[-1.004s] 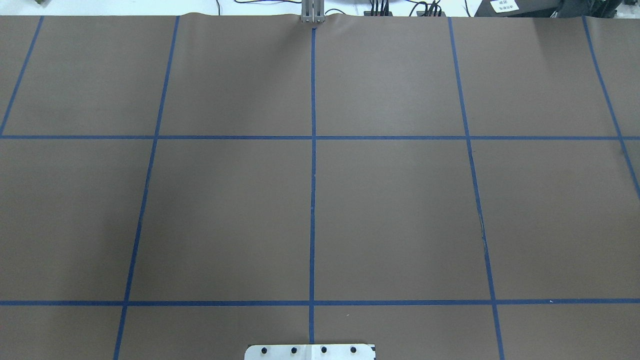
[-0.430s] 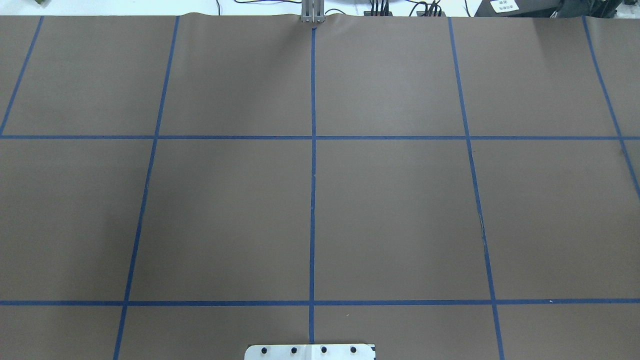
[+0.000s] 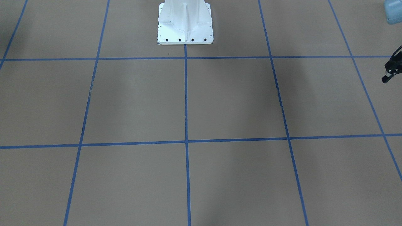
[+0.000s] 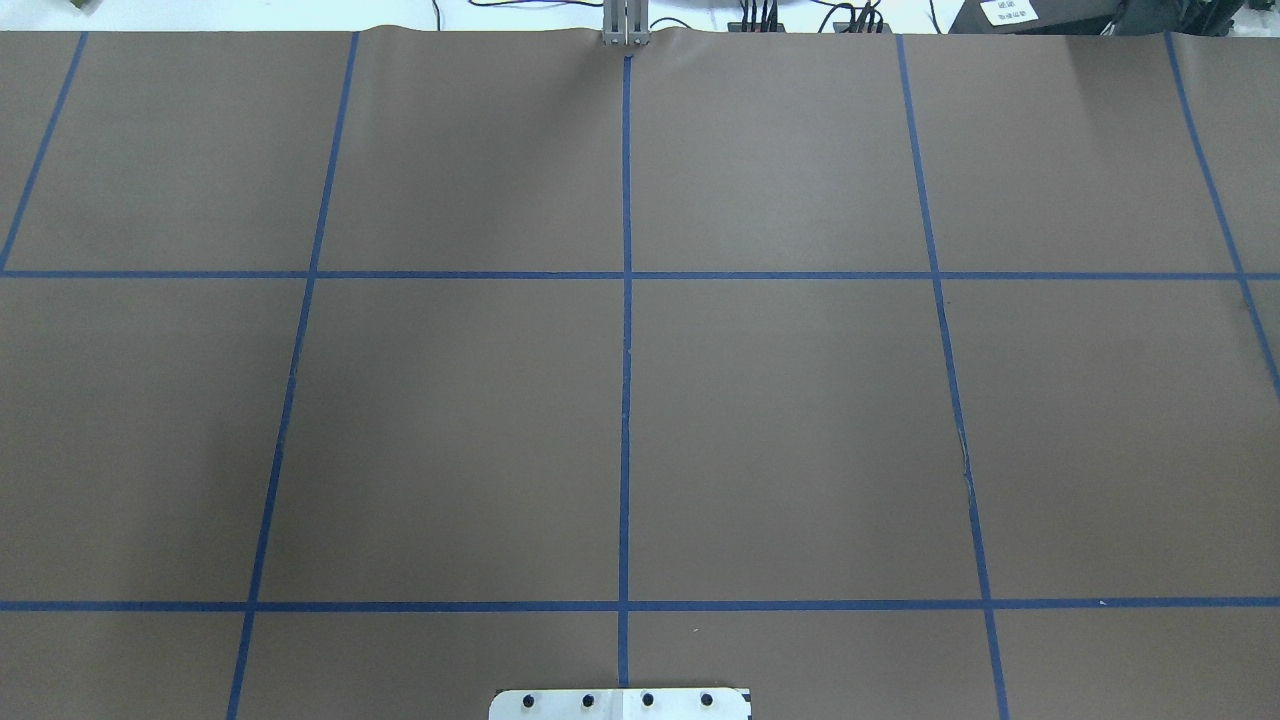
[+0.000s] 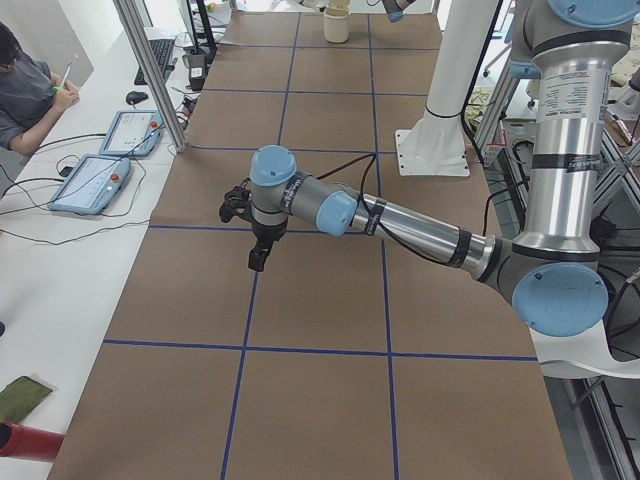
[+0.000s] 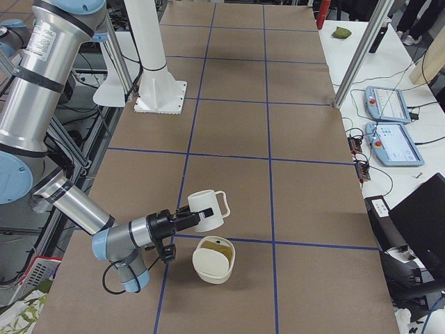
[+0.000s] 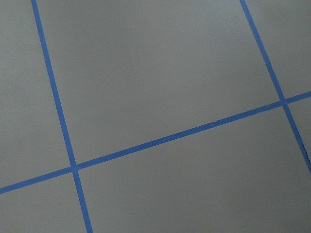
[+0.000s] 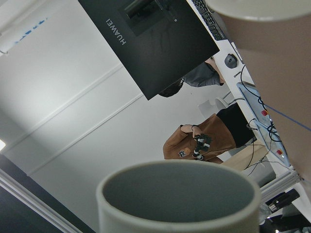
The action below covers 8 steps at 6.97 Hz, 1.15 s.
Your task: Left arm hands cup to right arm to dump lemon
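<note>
Two arms, one cup, one bowl. The cup (image 6: 207, 210) lies tipped on its side in the air at the right hand (image 6: 186, 220), just above the white bowl (image 6: 213, 259), which has something yellowish inside. The left hand (image 5: 256, 260) points down over the brown desk (image 4: 800, 400). How far the left hand is open I cannot tell, nor how far the right, which is stopped on the cup. Blue tape (image 4: 626, 400) grids the desk. On a white bench beside it lie two tablets (image 6: 398, 144). One person (image 5: 25, 85) sits nearby.

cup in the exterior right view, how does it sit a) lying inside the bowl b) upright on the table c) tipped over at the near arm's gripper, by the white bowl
c: the cup is tipped sideways at the right gripper, next to the white bowl.
</note>
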### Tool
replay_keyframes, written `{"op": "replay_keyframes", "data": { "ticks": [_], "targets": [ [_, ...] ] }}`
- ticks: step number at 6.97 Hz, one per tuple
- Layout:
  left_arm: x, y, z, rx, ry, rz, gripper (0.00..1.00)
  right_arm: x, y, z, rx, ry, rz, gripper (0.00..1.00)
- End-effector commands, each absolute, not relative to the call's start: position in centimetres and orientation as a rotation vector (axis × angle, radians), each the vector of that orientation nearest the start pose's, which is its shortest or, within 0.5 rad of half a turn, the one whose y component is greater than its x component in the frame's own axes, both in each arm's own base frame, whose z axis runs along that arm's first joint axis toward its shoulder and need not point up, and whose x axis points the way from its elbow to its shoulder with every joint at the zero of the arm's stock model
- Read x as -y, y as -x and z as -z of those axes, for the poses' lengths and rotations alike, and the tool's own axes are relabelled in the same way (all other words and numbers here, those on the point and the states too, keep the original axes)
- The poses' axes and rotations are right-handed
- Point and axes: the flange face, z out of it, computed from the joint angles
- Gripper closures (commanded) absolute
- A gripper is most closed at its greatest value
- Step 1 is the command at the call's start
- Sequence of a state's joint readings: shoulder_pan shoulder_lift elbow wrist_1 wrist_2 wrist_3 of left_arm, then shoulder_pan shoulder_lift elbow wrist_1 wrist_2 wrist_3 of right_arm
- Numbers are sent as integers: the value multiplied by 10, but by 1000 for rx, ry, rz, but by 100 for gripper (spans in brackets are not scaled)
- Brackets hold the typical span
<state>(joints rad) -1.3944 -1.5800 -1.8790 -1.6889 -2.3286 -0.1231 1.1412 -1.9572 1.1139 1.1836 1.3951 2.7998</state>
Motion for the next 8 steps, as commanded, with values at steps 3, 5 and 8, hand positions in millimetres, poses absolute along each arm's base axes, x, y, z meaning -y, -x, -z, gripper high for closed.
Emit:
{"op": "replay_keyframes", "data": {
  "ticks": [3,5,8],
  "targets": [
    [501,-24,-487,-802,-301,-215,0,228,-41,-693,-3327,1090,1982,75],
    [500,-25,-484,-825,-299,-222,0,245,-31,-682,-3376,1829,1822,74],
    [500,-27,-485,-839,-291,-222,0,270,-27,-657,-3054,2997,1282,74]
  ]
}}
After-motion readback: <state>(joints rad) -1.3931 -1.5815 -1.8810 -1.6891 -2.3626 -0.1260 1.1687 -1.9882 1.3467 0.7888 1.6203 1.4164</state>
